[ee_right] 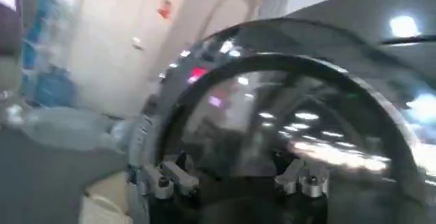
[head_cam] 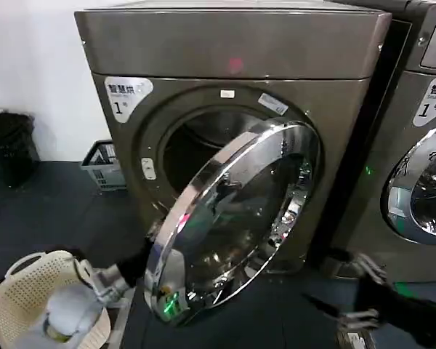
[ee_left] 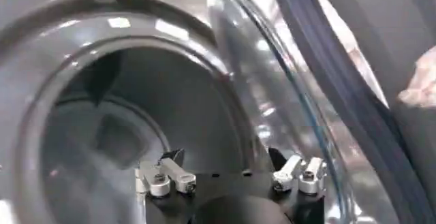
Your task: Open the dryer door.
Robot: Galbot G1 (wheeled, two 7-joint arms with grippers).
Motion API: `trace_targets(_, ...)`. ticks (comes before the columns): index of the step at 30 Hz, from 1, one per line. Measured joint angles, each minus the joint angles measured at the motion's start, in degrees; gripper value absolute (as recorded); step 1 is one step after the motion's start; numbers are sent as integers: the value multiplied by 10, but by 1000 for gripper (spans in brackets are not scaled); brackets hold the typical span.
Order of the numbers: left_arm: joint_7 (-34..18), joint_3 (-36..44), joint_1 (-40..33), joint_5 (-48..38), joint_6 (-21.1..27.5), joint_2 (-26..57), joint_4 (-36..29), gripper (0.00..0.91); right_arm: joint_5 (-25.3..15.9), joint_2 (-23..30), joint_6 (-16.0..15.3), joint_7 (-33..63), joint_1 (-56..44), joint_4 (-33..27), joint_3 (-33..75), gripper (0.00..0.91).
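Dryer door swung partly open — hinged on the robot's right, free edge low-left. Left gripper sits inside that free edge, fingers spread wide, holding nothing. Right gripper faces the outer glass, fingers apart, empty. Left is nearer — push outward.

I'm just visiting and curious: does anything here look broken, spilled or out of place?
Nothing looks damaged or spilled. The dryer door stands partly open, swung out from the drum opening, as intended. The left gripper sits open behind the door's edge; the right gripper hangs low in front. A laundry basket sits upright on the floor.
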Motion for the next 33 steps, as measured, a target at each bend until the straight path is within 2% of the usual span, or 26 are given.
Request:
trace_targets(5,-1,49,-28,2,0,-15,9,907,-38,88,42,79,-26,-12,74,907)
trace_targets(8,-1,78,-47,2,1,-21,15,907,-73,143,50,133,-29,-26,114,907)
trace_targets(11,-1,109,-69,1,1,-29,23,907,-101,190,50,194,-26,-41,151,907)
trace_targets(15,-5,151,-100,1,1,-40,38,907,-111,240,36,276,-21,-58,199,907)
trace_targets(22,-14,222,-152,8,5,-69,63,907,-156,309,18,415,-21,-84,281,907)
trace_targets(27,-19,263,-186,13,17,-101,84,907,-210,340,-23,536,-16,-101,322,907)
trace_targets(33,-25,300,-218,15,20,-134,108,907,-271,363,-124,658,6,-123,383,907)
